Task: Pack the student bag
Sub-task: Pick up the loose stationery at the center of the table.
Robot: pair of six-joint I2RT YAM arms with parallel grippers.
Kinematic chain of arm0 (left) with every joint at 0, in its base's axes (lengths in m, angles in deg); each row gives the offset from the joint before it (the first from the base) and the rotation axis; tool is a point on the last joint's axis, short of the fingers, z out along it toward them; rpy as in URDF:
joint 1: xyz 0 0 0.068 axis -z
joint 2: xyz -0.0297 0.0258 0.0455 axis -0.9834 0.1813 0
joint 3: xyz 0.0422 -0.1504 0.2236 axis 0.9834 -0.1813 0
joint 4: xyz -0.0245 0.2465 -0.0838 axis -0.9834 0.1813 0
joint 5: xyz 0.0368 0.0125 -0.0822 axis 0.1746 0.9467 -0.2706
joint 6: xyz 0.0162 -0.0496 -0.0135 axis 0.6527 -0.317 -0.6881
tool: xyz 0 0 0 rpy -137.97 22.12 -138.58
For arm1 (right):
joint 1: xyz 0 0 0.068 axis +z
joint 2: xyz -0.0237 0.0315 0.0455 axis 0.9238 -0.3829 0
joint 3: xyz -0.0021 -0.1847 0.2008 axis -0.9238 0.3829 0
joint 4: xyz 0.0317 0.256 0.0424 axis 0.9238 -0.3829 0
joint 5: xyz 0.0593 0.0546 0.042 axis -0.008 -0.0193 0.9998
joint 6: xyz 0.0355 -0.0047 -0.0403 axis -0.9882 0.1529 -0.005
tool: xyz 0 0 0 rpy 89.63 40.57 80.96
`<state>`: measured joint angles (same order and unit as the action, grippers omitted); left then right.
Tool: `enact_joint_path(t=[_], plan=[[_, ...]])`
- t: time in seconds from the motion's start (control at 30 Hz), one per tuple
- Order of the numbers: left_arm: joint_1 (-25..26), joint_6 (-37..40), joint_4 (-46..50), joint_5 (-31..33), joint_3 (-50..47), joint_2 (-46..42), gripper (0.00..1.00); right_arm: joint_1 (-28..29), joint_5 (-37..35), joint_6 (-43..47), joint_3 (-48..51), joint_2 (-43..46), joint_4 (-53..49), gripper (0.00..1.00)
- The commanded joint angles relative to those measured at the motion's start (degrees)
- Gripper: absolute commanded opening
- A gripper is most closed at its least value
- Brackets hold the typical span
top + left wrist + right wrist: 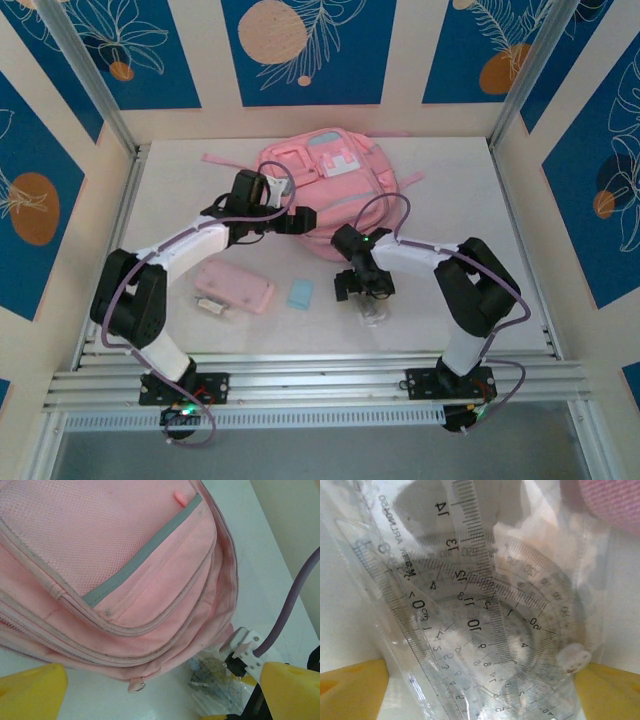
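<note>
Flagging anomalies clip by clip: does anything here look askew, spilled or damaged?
Nothing spilled or broken. The student bag lies flat with straps splayed out, and its seams look grubby in the left wrist view. The clear packet of rulers lies just off the bag's near edge, its plastic wrinkled.

The large pink fabric backpack [150, 610] at the upper left of the left wrist view is soft matt cloth, with a fine open mesh panel [90, 525] edged by a smooth grey-blue woven strip [145, 555]. The white worktop [255, 580] beneath looks smooth and faintly glossy. In the right wrist view, a crinkled clear plastic pouch [535, 535] holds glossy transparent plastic rulers [470, 540] and a protractor [545, 605]. The left end effector [163, 680] has smooth matt yellow plastic fingers [30, 692].
</note>
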<state>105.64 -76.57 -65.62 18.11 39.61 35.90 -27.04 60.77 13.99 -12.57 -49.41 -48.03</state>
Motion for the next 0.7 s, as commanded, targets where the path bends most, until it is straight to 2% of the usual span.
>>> enact_joint_path(t=[0.0, 0.27, 0.37, 0.5, 0.67], plan=[[-0.7, 0.7, 0.3, 0.7, -0.7, -1.9, 0.98, 0.3, 2.8, 0.1, 2.4, -2.9, 0.4, 0.86], [-0.7, 2.3, 1.7, 1.4, 0.6, -1.9, 0.97, 0.5, 3.9, -0.7, 3.3, -0.4, -0.3, 0.47], [-0.7, 2.4, 1.7, 1.3, 0.9, -1.8, 0.97, 0.3, 4.6, -0.8, 3.3, 1.0, -0.8, 0.39], [-0.7, 2.7, 2.0, 1.3, 1.4, -1.7, 0.97, 0.2, 5.1, -1.2, 2.6, 2.9, -2.2, 0.36], [-0.7, 3.8, 3.0, 2.5, 2.2, -1.9, 0.97, 0.1, 5.6, -1.9, 1.7, 6.0, -4.3, 0.20]])
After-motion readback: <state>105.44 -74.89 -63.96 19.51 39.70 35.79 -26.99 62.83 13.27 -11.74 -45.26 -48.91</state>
